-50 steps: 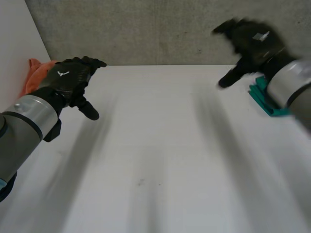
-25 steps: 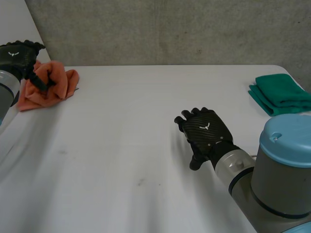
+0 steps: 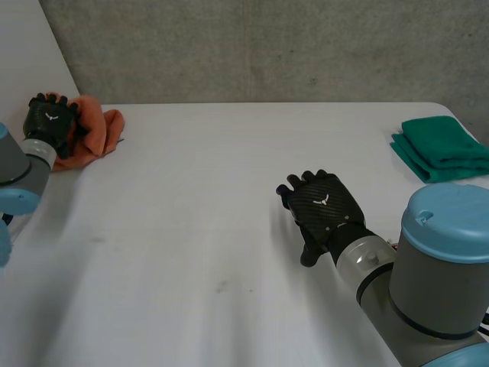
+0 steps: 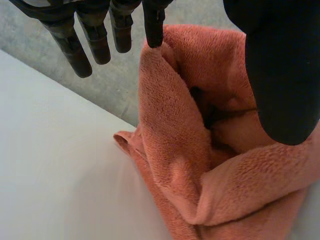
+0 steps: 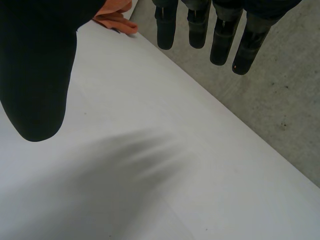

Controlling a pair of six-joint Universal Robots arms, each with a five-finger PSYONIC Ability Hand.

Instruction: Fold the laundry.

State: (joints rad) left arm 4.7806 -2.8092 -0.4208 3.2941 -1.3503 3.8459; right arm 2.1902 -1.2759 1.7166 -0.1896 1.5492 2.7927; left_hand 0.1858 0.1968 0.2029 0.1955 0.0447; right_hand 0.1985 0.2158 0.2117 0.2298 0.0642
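Observation:
A crumpled orange towel (image 3: 98,131) lies at the table's far left corner. My left hand (image 3: 49,122) hovers right over it, open. In the left wrist view the towel (image 4: 200,150) bunches up under the palm, between the straight fingers (image 4: 90,47) and the thumb, and one fingertip touches its top fold. My right hand (image 3: 324,206) hangs open above the bare table, right of the middle, palm down. In the right wrist view its hand (image 5: 40,65) has spread fingers with nothing between them, and a bit of the orange towel (image 5: 117,19) lies far beyond.
A folded green towel (image 3: 442,148) lies at the table's far right edge. The white table (image 3: 214,199) ends with the grey concrete floor beyond it. A white panel stands along the left side behind the orange towel.
My left hand has swung left and settled over the orange towel. The right hand came down from the far right to the table's middle and has stayed there for the last half second.

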